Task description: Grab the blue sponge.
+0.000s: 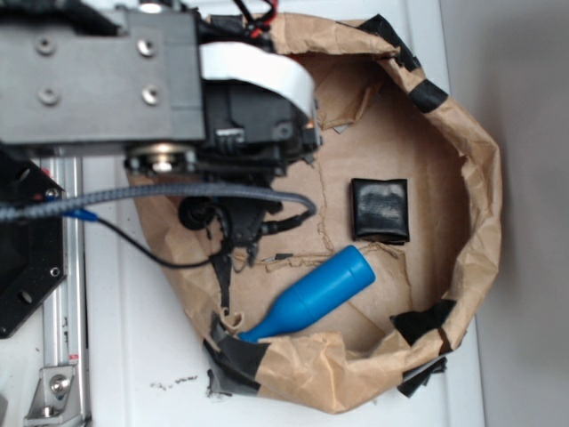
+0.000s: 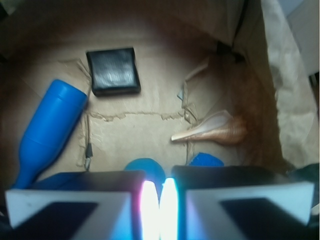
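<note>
Crumpled brown paper nest (image 1: 480, 178): only the wrist cam catches a blue sponge (image 2: 206, 160) corner peeking past the clenched tool (image 2: 159, 200), smooth bottle (image 2: 47, 130) alongside.

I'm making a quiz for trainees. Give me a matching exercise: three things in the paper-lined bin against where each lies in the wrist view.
Things:
1. blue bottle
2. black pad
3. seashell

Places:
A. right of centre, pointed end towards the middle
B. far left, lying tilted
C. near the top, left of centre

Pairs: 1-B, 2-C, 3-A
</note>
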Robot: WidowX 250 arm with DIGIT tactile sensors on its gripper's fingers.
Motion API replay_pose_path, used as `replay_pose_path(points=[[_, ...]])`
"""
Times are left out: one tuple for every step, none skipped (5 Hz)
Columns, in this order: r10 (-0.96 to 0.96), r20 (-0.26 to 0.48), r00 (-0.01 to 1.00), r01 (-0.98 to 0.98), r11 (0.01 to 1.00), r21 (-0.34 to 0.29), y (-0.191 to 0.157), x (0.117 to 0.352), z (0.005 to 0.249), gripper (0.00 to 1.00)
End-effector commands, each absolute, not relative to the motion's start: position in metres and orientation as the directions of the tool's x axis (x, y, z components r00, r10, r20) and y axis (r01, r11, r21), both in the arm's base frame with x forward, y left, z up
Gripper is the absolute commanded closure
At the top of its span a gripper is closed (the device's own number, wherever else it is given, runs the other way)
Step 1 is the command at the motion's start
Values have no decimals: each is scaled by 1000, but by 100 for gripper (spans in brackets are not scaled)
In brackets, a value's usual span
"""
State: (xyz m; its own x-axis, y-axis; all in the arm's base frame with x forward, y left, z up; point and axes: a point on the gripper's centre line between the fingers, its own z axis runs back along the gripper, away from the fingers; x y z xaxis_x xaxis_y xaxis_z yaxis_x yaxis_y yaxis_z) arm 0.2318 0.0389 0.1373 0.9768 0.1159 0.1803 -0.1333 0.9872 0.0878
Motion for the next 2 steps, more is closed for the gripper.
replay_pose_path(points=[[124, 185, 975, -147, 982, 117, 55, 230, 128, 100], [281, 177, 943, -298, 951, 80, 71, 221, 118, 0]])
